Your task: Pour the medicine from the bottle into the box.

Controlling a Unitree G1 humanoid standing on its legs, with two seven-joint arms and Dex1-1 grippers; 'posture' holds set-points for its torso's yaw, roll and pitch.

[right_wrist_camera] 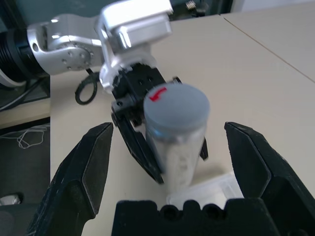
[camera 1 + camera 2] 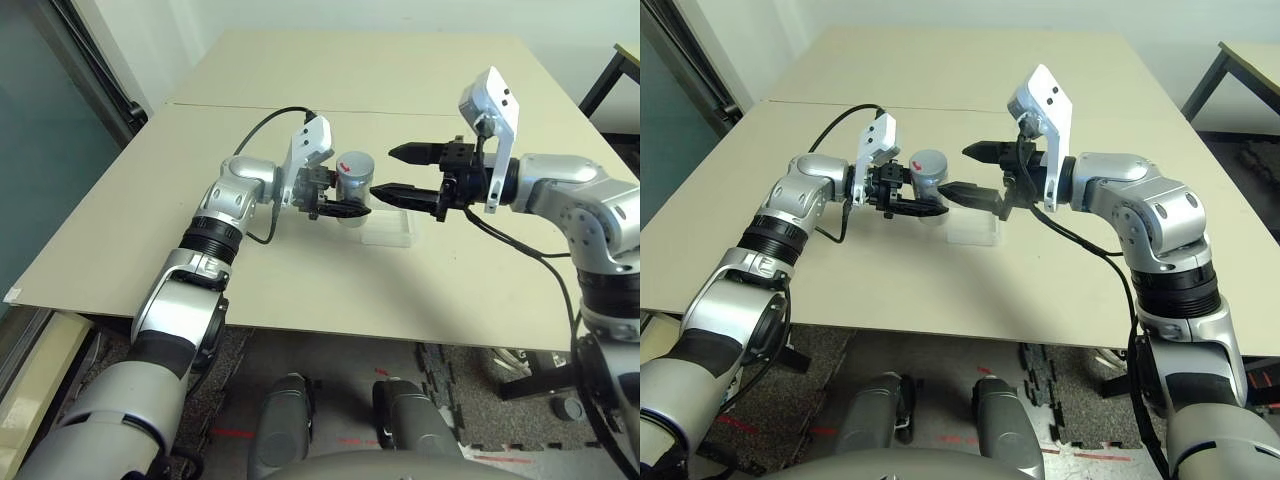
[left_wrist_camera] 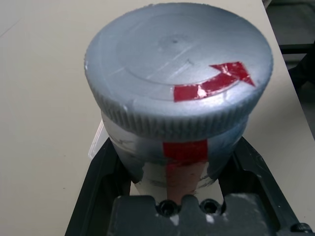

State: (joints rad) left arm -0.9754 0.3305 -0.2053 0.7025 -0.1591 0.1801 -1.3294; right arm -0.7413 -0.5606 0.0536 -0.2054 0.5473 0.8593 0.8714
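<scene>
Over the middle of the beige counter (image 2: 330, 290), the left claw (image 2: 345, 203) is clamped on the bottle (image 2: 353, 180), its black fingers (image 3: 101, 182) pressing either side of the grey-silver body below the cap. The bottle stands upright and is held a little above the counter; its ribbed grey cap (image 3: 179, 64) carries a red arrow sticker, and a reddish strip runs down the body beneath it. The right claw (image 2: 398, 171) points left toward the bottle with its two fingers spread wide, one on the far side and one on the near side, their tips just short of the cap and gripping nothing. The box (image 2: 390, 229), clear plastic with rounded corners, lies flat on the counter just below and slightly to the right of the bottle, under the near finger of the right claw.
</scene>
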